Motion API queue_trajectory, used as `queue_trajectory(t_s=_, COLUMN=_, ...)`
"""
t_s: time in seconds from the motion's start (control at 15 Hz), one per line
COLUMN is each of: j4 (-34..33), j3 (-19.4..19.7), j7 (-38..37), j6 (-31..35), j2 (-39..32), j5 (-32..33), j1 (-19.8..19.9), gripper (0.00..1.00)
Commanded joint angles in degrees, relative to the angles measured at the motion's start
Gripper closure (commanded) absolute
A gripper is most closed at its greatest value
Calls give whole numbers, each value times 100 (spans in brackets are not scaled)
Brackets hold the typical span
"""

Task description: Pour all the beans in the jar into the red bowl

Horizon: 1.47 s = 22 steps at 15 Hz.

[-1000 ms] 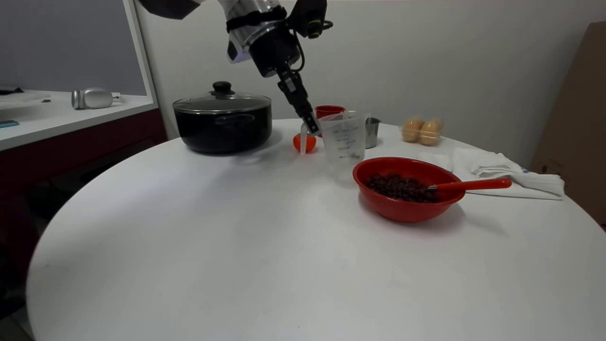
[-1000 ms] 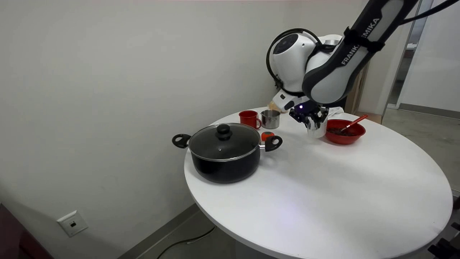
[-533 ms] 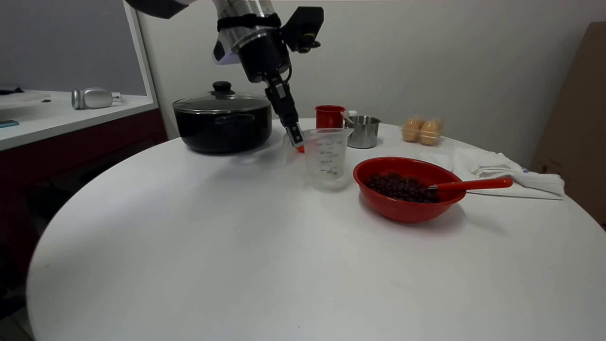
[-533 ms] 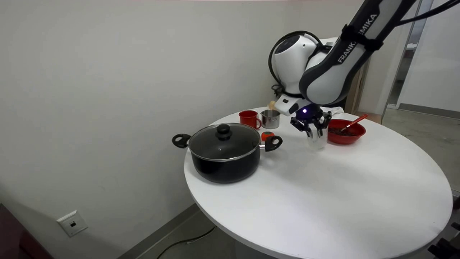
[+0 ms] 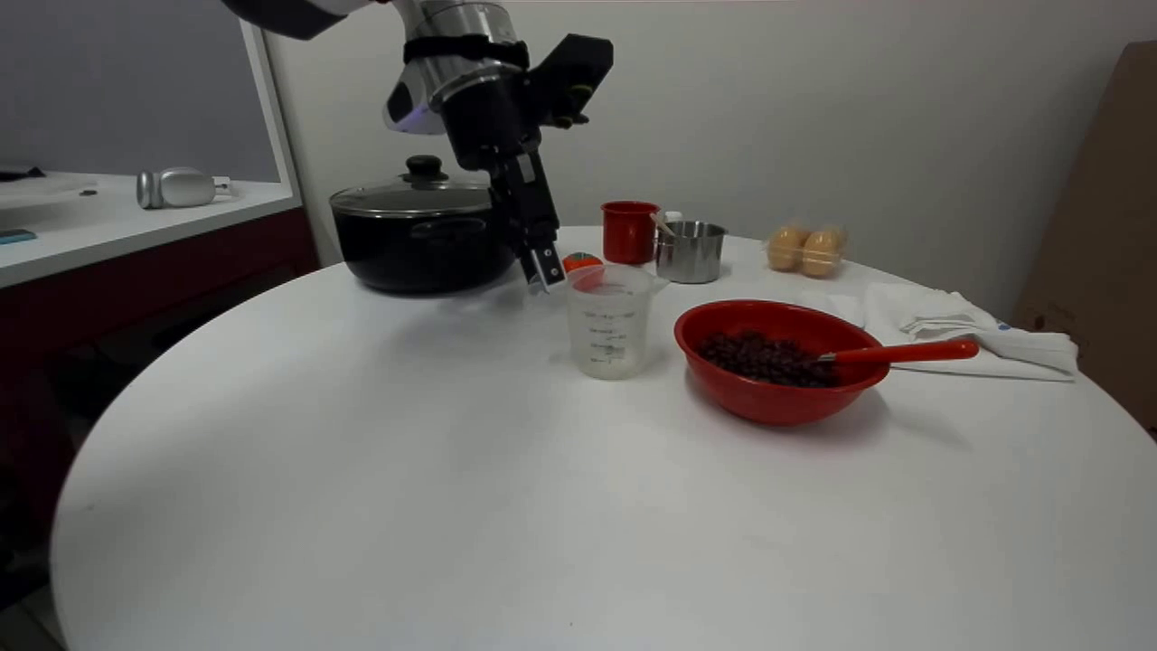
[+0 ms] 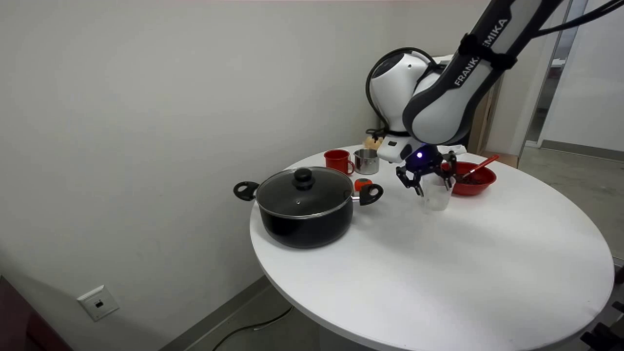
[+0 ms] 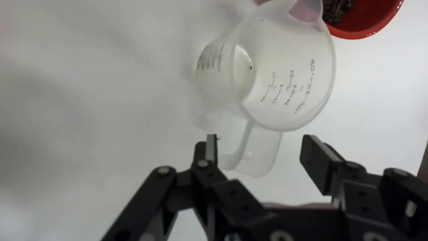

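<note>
Moved down since a second ago, the jar (image 5: 610,321) stands upright on the table (image 5: 407,488) just beside the red bowl (image 5: 786,404) of beans (image 5: 761,358). The jaws stand well apart, the jar's handle (image 7: 263,145) between them.

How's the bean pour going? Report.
Gripper open by jar handle. Jar upright on table, only specks seen inside. Beans in red bowl. Nothing evidently blocking.

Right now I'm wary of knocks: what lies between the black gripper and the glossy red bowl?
The clear plastic measuring jar stands between gripper and bowl in the wrist view.
</note>
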<state>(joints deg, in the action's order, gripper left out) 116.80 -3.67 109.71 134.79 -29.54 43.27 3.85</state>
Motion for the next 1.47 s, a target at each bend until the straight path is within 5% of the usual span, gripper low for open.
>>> queue_trajectory(t_s=0.0, j4=84, j3=-99, j7=618, j6=-237, j2=249, j5=-435, j1=59, gripper=3)
queue_trajectory(t_s=0.33, j4=60, j3=-371, j7=2065, j6=-584, j2=949, j5=-1957, j1=297, gripper=0)
queue_trajectory(t_s=0.6, j4=-243, j3=-260, j7=3100, j6=-1469, j2=1549, j5=-2894, j1=272, gripper=0)
queue_trajectory(t_s=1.0, j4=-754, j3=3, j7=4260, j6=-2999, j2=2085, j5=-3048, j1=155, gripper=0)
queue_trajectory(t_s=1.4, j4=-693, j3=73, j7=4081, j6=-2850, j2=2069, j5=-2949, j1=82, gripper=0)
